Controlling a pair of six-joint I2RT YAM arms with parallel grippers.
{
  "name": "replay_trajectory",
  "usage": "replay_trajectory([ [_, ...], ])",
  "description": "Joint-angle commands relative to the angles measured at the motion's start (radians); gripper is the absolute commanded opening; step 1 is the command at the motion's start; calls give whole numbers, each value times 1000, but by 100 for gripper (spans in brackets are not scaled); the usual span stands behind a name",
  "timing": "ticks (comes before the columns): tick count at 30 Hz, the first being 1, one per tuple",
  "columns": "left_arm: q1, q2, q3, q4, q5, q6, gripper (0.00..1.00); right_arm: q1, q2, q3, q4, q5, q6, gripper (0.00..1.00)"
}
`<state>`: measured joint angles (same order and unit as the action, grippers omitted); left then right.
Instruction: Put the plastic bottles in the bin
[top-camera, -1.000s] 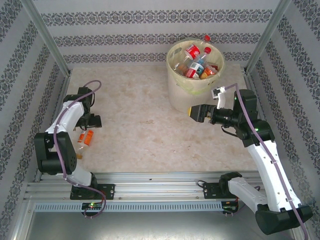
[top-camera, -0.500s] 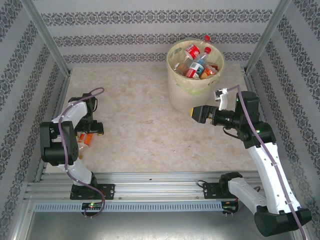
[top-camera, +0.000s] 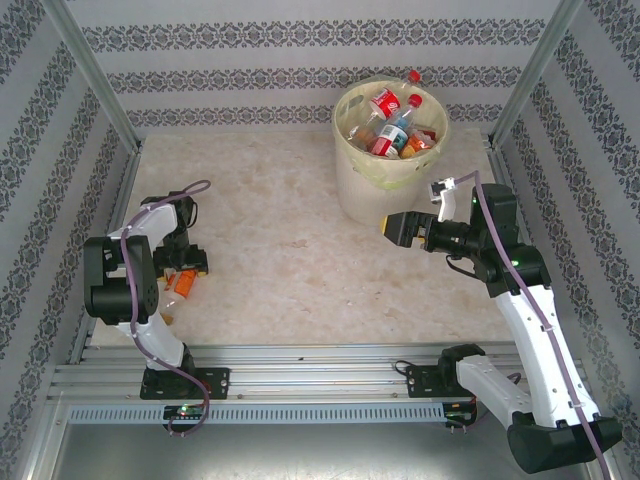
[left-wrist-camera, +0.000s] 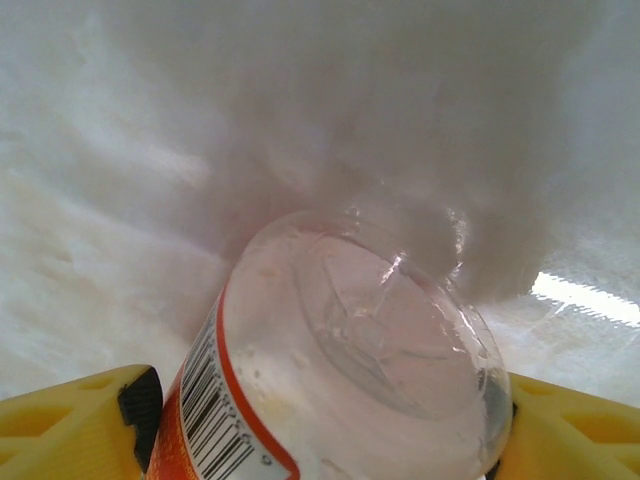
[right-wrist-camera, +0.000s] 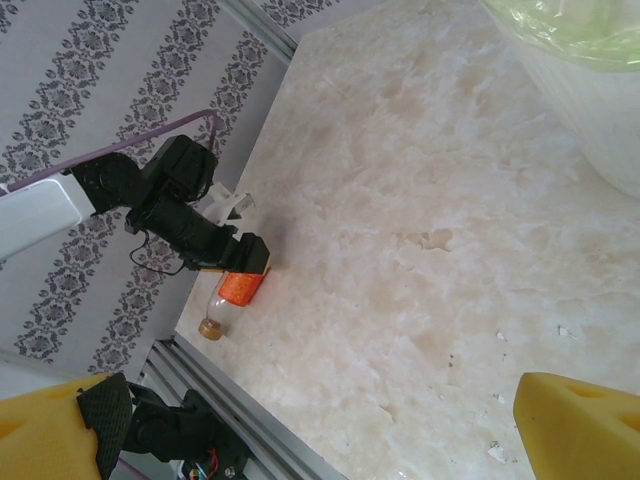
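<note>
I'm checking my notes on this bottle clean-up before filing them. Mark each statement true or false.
1. The bin holds several plastic bottles. True.
2. The right gripper carries a bottle. False: its fingers stand wide apart with nothing between them.
3. An orange-labelled bottle sits between the fingers of the left gripper. True.
4. The bin stands at the left of the table, beside the left arm. False: it stands at the far right, close to the right gripper.
5. The orange-labelled bottle stands upright. False: it lies on its side on the table.
</note>
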<state>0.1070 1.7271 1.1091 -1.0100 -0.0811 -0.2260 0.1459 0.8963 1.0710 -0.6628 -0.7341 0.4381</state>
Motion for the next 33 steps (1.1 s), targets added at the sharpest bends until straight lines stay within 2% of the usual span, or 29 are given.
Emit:
replay_trajectory([
  [1,13,-4,-14,-10,18,-29,79,-8,-14,-15,-3,-5,-13,98],
  [6,13,-9,-25,-5,39,-52,67,-8,-18,-19,-4,-5,-13,98],
  [11,13,-25,-40,14,114,-110,57,-9,-20,-20,-4,-4,-12,98],
  [16,11,-69,-104,137,351,-246,49,-10,-16,-25,9,-11,1,98],
  [21,-6,-145,-212,322,520,-413,43,-9,-14,-38,14,-33,14,98],
  [28,-144,-255,-240,470,545,-573,43,16,-25,-78,18,-44,28,98],
  [33,-266,-289,-228,587,524,-682,42,93,-9,-82,20,-9,42,98],
])
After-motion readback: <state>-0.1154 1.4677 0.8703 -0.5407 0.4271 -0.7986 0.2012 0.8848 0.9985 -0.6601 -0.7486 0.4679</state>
